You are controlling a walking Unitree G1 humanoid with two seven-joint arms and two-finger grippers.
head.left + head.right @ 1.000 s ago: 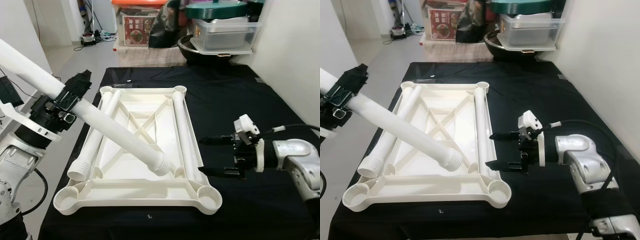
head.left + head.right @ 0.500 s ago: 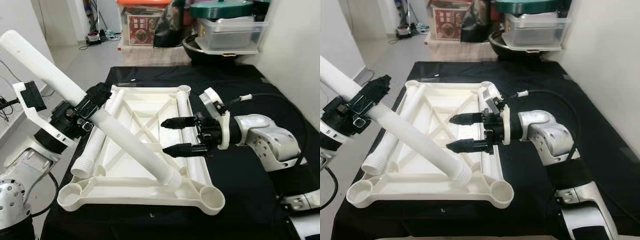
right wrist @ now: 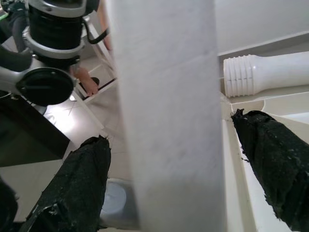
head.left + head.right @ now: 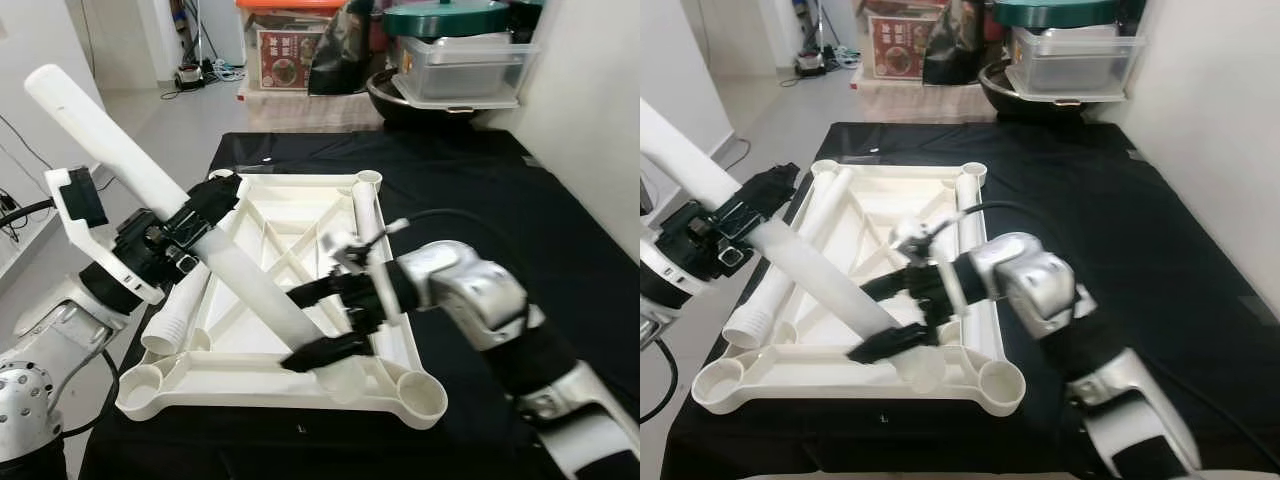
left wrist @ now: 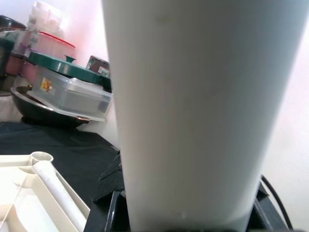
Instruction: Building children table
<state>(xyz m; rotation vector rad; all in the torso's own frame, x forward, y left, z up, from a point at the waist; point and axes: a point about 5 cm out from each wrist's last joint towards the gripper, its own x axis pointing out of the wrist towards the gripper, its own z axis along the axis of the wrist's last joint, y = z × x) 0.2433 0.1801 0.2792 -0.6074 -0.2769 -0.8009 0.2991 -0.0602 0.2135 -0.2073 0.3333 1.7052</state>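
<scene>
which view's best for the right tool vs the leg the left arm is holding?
Right wrist view: both black fingers flank the white leg, open, with gaps on each side. The eye views show the right tool at the leg's lower end over the tabletop frame, gaps unclear. Left wrist view shows the leg close up.

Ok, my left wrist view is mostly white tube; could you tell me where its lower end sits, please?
Observer: The long white plastic leg tube, held by the left gripper, slants down to the near rail of the upturned white tabletop, by its near right corner.
Operator: Is the other gripper near it?
Observer: Yes, the right gripper is open, one black finger either side of the tube above that end.
Operator: Any other legs?
Observer: Two white tubes lie inside the tabletop.
</scene>
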